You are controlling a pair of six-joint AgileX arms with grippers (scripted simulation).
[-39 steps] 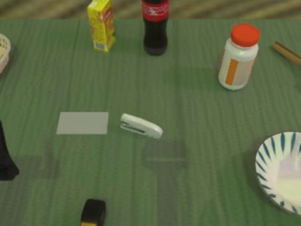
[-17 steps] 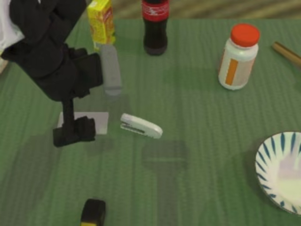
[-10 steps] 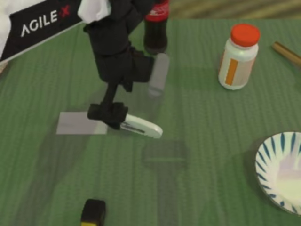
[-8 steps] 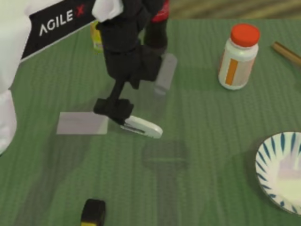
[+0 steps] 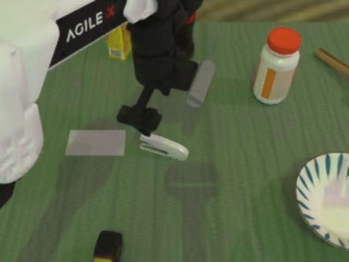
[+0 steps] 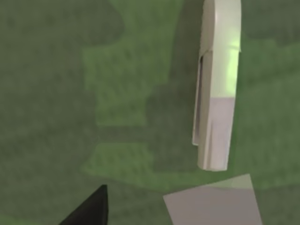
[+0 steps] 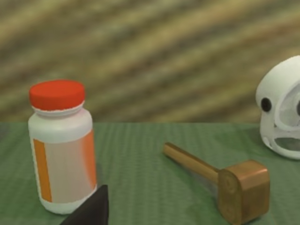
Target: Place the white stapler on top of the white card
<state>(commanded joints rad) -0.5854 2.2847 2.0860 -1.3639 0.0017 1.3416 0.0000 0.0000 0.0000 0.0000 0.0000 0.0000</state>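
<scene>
My left gripper [image 5: 140, 119] hangs over the desk [image 5: 234, 180] just at 10 o'clock of the white stapler [image 5: 163, 146], above its slotted end. I cannot tell how far the fingers are spread; from above they read as one dark block, and nothing is visibly held. The stapler lies flat on the green cloth near desk centre, rounded end toward 4 o'clock. The white card [image 5: 96, 142] lies flat at 9 o'clock of it, close beside but apart.

Left wrist view gives what the top misses: the stapler [image 6: 216, 84] seen along its length with the dark slot down one side, a corner of the card [image 6: 213, 206] just off its end with a thin strip of cloth between, and one dark finger tip [image 6: 89, 211] at the frame edge.

Right wrist view shows a red-capped bottle [image 7: 63, 145] and a wooden mallet [image 7: 220, 180] on the desk; the right gripper shows only as a dark tip, state unclear. Top view shows a blue-striped plate [image 5: 323, 199] at 3 o'clock.
</scene>
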